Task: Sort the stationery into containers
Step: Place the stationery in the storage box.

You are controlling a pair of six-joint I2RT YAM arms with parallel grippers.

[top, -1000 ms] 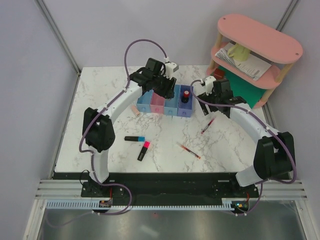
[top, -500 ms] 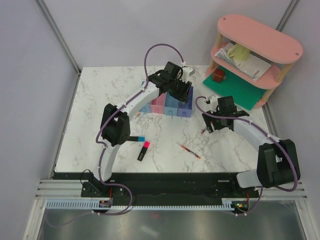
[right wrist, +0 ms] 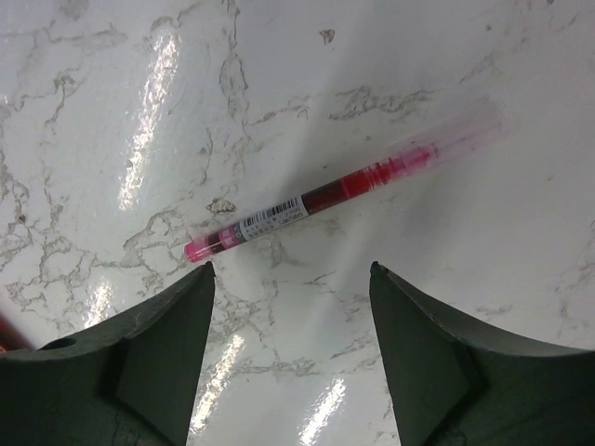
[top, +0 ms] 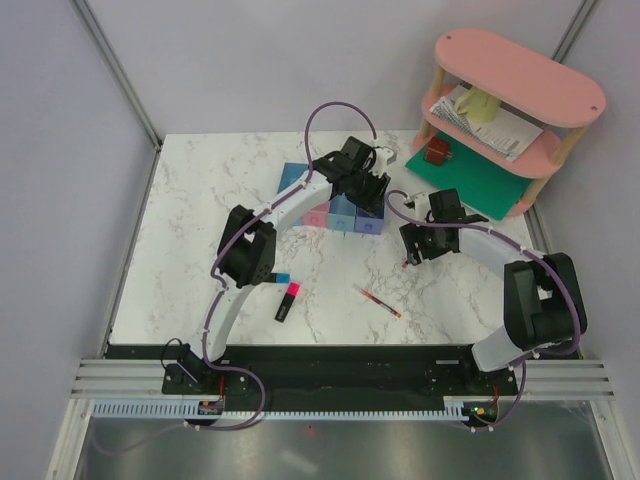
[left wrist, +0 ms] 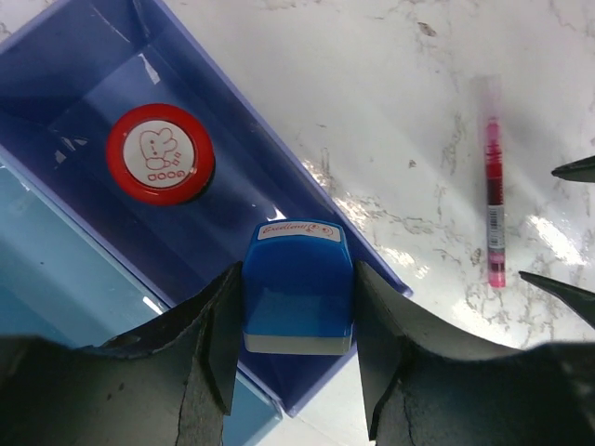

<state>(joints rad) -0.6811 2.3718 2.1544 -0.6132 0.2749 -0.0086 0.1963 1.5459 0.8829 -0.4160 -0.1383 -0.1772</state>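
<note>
Seen from above, a white marble bench (top: 200,220) carries a row of four small joined bins (top: 292,176) near its far middle, and two robot arms reach in from the near edge. The left arm (top: 248,255) stretches to the right-hand end of the row. The left jaws pinch a blue-white block (left wrist: 297,283), with one dark finger (left wrist: 209,358) pressed against each side. In the left wrist view the block hangs over the inside of the purple-blue bin (left wrist: 84,84). Inside that bin stands a black-red stamp (left wrist: 160,153), its round red cap facing up. A light blue bin (left wrist: 46,279) adjoins it. Near the row, a thin red pen (right wrist: 325,200) lies on the bench; the right jaws are spread wide over it, and neither finger touches it. A second red pen (top: 377,300) lies nearer the arms' bases, apart from the first. To its left lies a black highlighter with a pink cap (top: 288,302), and a blue-capped highlighter (top: 281,278) shows partly from behind the left arm's elbow. At the far right stands a pink oval two-tier shelf (top: 520,75) holding a yellow mug (top: 480,103) and a stack of papers (top: 500,128), with a green mat (top: 475,180) at its foot.
</note>
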